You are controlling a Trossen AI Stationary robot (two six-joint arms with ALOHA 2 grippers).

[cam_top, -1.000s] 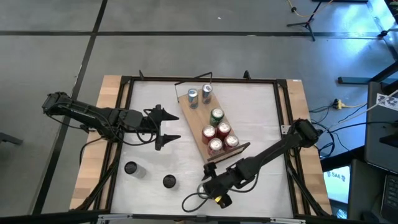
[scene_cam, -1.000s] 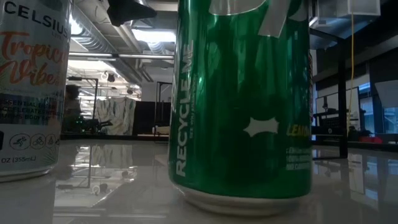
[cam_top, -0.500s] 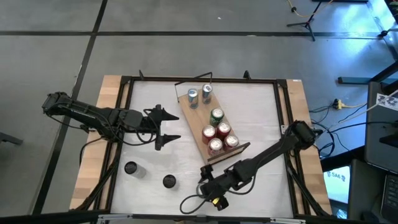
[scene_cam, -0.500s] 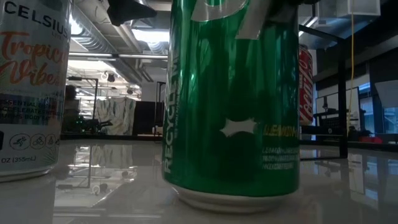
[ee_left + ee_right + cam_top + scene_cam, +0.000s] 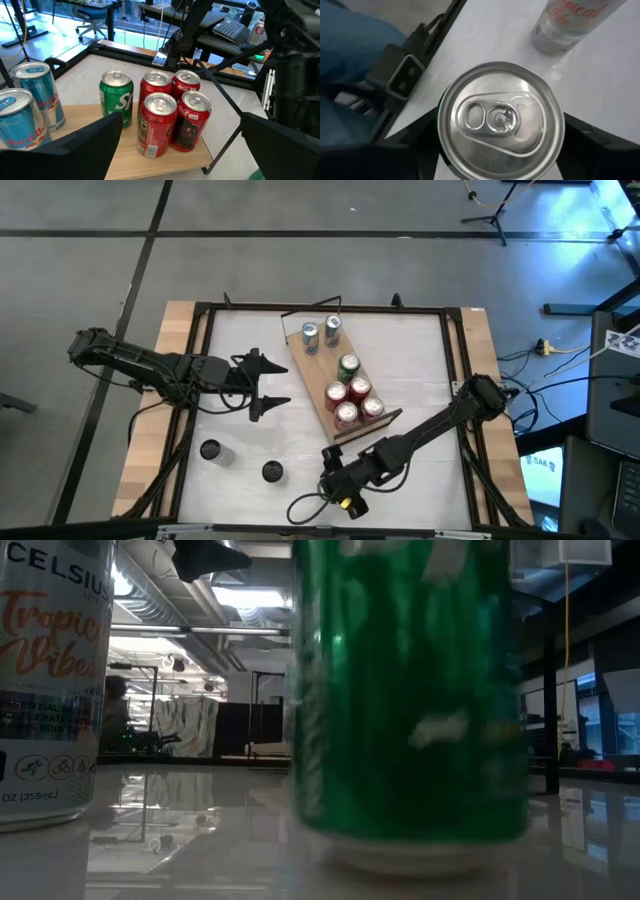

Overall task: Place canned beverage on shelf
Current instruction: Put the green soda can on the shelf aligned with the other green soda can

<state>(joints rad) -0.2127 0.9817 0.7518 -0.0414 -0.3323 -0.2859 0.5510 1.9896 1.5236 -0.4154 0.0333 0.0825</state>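
Observation:
A green can (image 5: 410, 700) is just above the white table near its front edge; its silver top (image 5: 500, 120) fills the right wrist view. My right gripper (image 5: 328, 472) reaches down over it and hides it in the high view. The shelf (image 5: 318, 383), a light-wood board, lies slantwise at the table's middle. On it stand two blue-silver cans, a green one and four red ones (image 5: 167, 117). My left gripper (image 5: 268, 385) hangs open above the table, left of the shelf, holding nothing. My right gripper has the green can between its two fingers (image 5: 415, 150), one on each side of the can's wall (image 5: 441, 131) just under the top rim. The fingers slant down from the table's right side. The can is upright with its base (image 5: 400, 855) just off the table.
A white Celsius can (image 5: 50, 690) stands beside the green one and shows past it in the right wrist view (image 5: 570, 25). Two loose cans (image 5: 210, 450) (image 5: 272, 471) stand at the near left. The black frame rail (image 5: 405, 75) runs along the near edge.
In the low view the green can has slid a little sideways and turned about its axis, first one way, then back. It now shows blurred, and its base has just risen off the table. My left arm has kept still.

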